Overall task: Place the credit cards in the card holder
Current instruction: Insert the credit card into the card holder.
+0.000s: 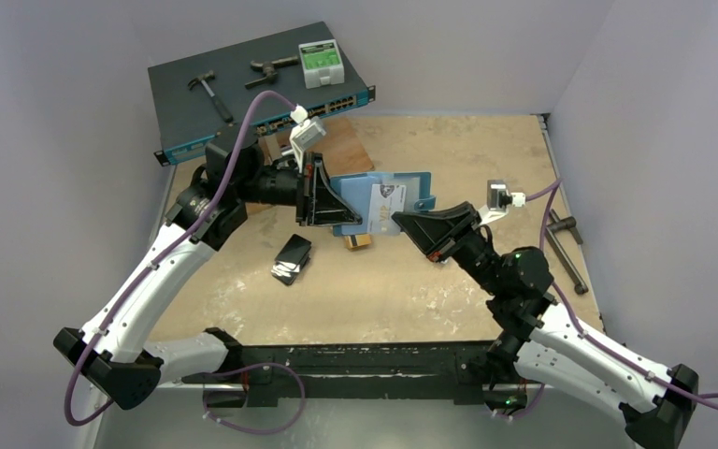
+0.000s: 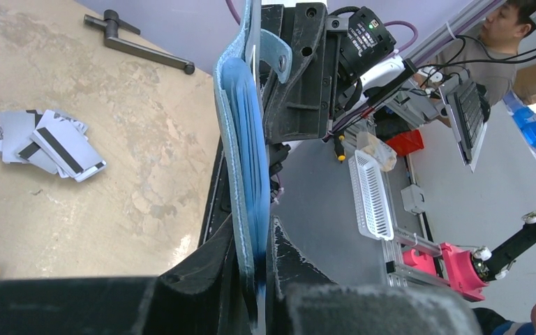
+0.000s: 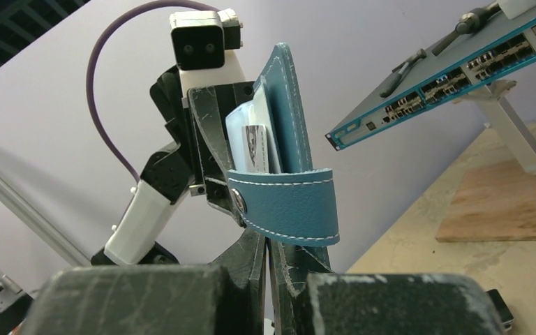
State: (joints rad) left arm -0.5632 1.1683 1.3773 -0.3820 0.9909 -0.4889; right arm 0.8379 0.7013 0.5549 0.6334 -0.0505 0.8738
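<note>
Card holder (image 1: pixel 357 190) is in the air over mid-table (image 1: pixel 430 290), nearer the far edge. Left gripper (image 1: pixel 335 213) and right gripper (image 1: pixel 404 224) are both clamped on it. Silver card (image 1: pixel 385 199) sits in its slot. Loose credit cards (image 2: pixel 45 143) lie on the table.

**Operator:** Report the condition of the card holder.

**Technician:** The card holder (image 1: pixel 353 192) is teal-blue with white stitching. It is unfolded and raised off the surface, above the middle of the table. Its strap (image 3: pixel 289 209) crosses the front face and has a silver snap button (image 3: pixel 239 202) at one end.

**Operator:** Contents?

**Technician:** One light card (image 3: pixel 257 148) with dark print stands in an inner slot with its upper part exposed.

**Operator:** Remaining cards?

**Technician:** The black stack (image 1: pixel 292 259) with white marks lies flat, left of the table's centre. The gold-orange card (image 1: pixel 360 241) lies under the holder, mostly hidden. The silver-grey cards (image 2: pixel 49 143) with dark stripes lie fanned and overlapping on the tabletop.
</note>
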